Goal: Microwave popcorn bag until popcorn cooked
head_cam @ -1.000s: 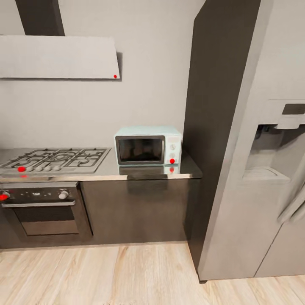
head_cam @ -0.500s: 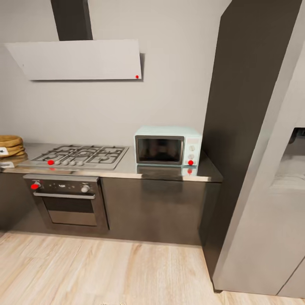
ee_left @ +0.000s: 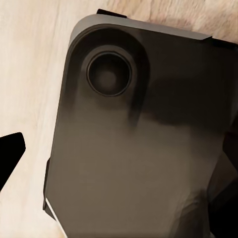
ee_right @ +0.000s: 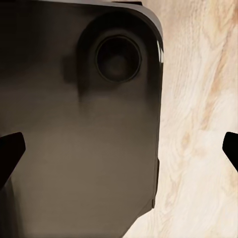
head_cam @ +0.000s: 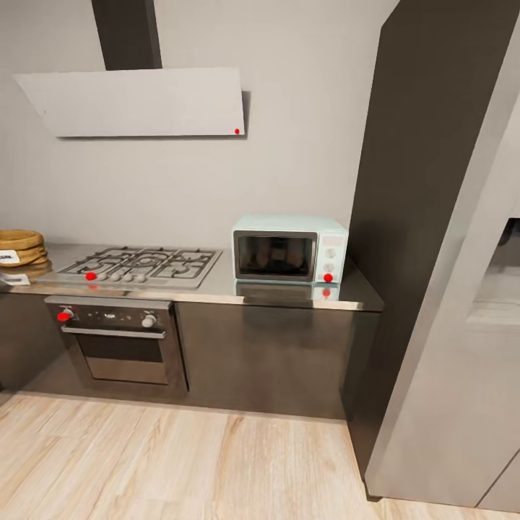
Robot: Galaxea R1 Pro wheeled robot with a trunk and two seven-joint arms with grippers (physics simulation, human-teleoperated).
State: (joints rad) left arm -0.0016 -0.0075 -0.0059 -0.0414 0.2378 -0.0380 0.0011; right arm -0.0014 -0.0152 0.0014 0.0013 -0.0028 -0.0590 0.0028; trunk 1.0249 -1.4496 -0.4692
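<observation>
1. At the far left edge of the head view, the popcorn bag is seen on the countertop, partly cut off by the picture's edge; a tan rolled rim and a white label are made out, and its contents cannot be told.
2. Just beside the bag, a steel gas hob is set into the countertop, with a red dot at its front edge.
3. Below the hob, a built-in oven is fitted between dark cabinet fronts; a red-marked knob and a pale knob are seen on its panel.
4. Above the hob, a flat white hood is mounted on the white wall, with a small red dot near its lower corner.
5. Further along, the microwave is placed at the countertop's far end, well apart from the bag; its dark glass door is closed and a red dot is shown under its two white knobs.
6. Next to the microwave, a tall dark panel and a grey appliance front are seen.
7. A light wood floor is spread across the foreground.
8. In the left wrist view, the left gripper is held over the robot's dark base; its fingers are spread wide with nothing between them.
9. In the right wrist view, the right gripper is shown likewise, fingers wide apart and nothing held.
</observation>
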